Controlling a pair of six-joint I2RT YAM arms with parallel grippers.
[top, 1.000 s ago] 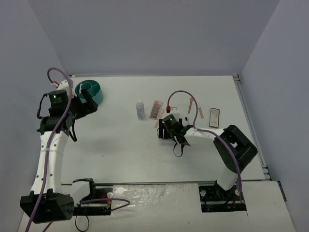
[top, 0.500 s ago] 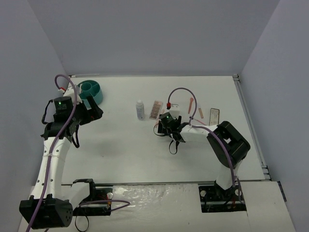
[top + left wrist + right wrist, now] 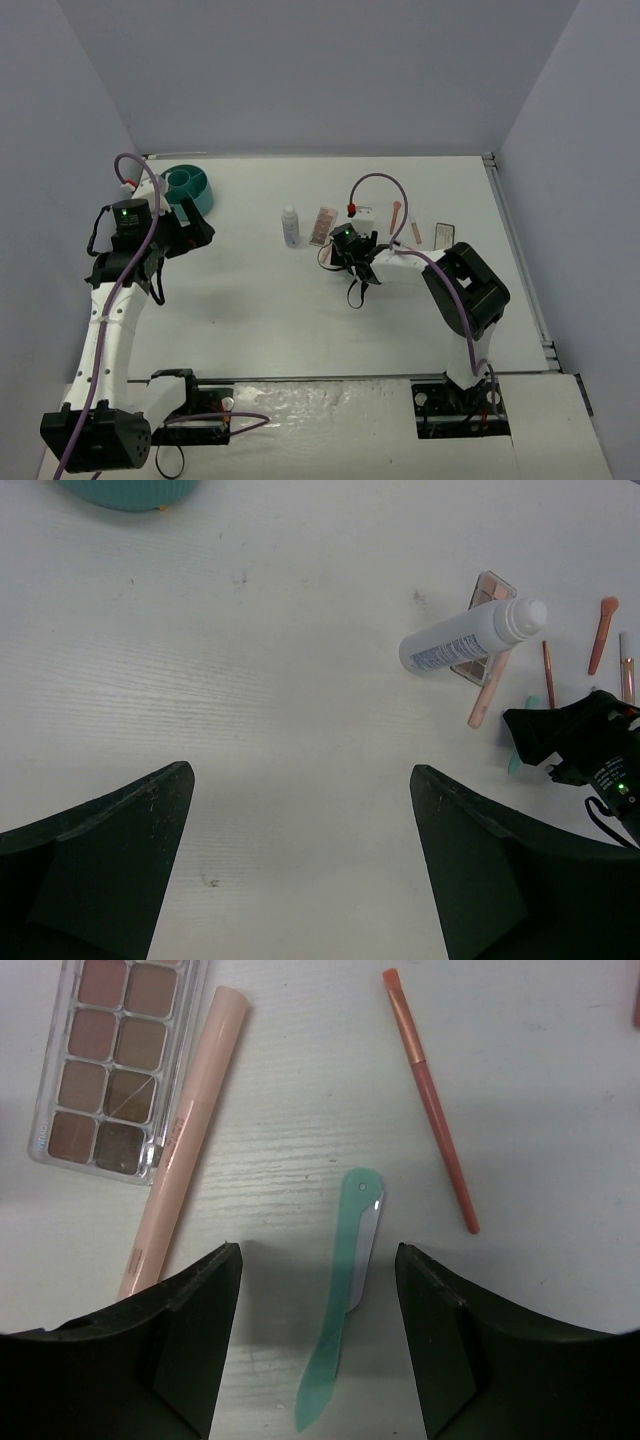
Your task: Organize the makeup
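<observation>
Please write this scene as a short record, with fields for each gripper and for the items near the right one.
left gripper: open, holding nothing
right gripper: open, one finger each side of the teal stick, not touching it
left of stick: pink tube, then palette
right of stick: orange brush
white bottle: next to the palette

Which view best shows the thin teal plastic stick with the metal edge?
The right wrist view: the teal stick lies whole on the table between the fingers of the right hand. The left wrist view shows only a teal sliver beside that hand; the top external view hides it.
</observation>
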